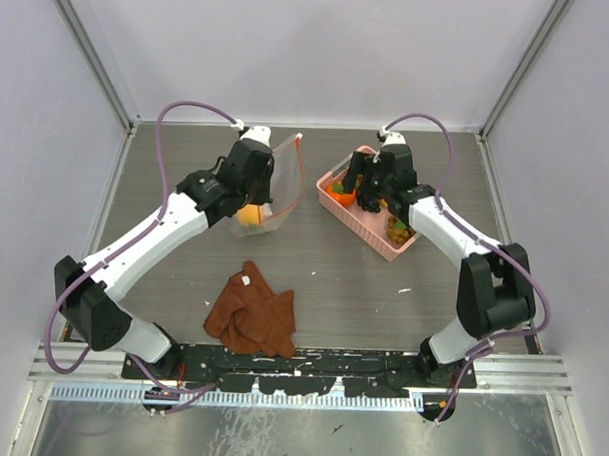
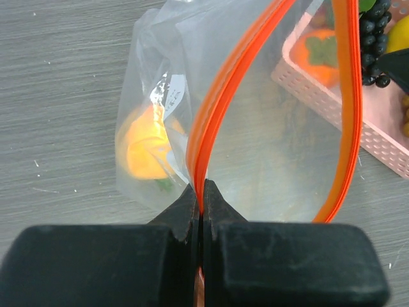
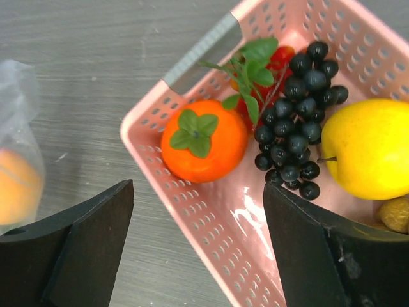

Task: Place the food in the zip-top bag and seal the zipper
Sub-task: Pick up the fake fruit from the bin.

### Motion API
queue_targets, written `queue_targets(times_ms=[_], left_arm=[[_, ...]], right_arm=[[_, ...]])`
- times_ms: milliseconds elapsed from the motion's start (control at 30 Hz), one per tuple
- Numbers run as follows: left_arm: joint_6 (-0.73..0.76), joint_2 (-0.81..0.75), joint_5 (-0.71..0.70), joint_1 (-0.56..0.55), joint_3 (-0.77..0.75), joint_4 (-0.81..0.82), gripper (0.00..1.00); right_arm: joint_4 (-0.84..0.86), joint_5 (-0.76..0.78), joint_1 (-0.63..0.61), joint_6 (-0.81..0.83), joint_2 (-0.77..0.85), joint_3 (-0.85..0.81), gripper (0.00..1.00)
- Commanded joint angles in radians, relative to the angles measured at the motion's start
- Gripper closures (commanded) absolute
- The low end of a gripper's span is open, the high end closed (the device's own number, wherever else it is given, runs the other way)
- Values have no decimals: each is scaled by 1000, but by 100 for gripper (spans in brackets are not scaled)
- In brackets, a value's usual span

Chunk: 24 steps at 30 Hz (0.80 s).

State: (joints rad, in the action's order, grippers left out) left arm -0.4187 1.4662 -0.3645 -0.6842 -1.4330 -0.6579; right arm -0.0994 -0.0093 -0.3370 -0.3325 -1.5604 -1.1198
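Observation:
My left gripper (image 2: 201,198) is shut on the orange-red zipper (image 2: 223,89) at one end, holding the clear zip-top bag (image 2: 268,147) up with its mouth gaping open. One yellow-orange round fruit (image 2: 147,144) lies inside the bag. My right gripper (image 3: 198,188) hangs open over the pink basket (image 3: 192,211), holding nothing. In the basket lie the orange fruit with a green leaf (image 3: 204,144), dark purple grapes (image 3: 297,115), a yellow round fruit (image 3: 367,150) and brownish-green grapes (image 3: 396,214), partly cut off by the frame.
A rust-brown cloth (image 1: 252,311) lies crumpled near the front of the table, between the arms. The pink basket (image 1: 370,205) stands right of the bag (image 1: 281,182), a short gap apart. White walls enclose the table on three sides.

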Motion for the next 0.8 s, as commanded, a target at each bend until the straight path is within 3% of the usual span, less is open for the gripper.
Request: queue_targets(times_ms=[0, 367, 767], left_arm=[[83, 36, -10, 5, -48, -4, 100], [112, 91, -11, 3, -69, -46, 100], [93, 126, 33, 4, -93, -75, 100]], right_arm=[[56, -26, 14, -113, -65, -51, 15], [334, -66, 53, -344, -224, 43, 23], [521, -164, 77, -435, -378, 101, 20]])
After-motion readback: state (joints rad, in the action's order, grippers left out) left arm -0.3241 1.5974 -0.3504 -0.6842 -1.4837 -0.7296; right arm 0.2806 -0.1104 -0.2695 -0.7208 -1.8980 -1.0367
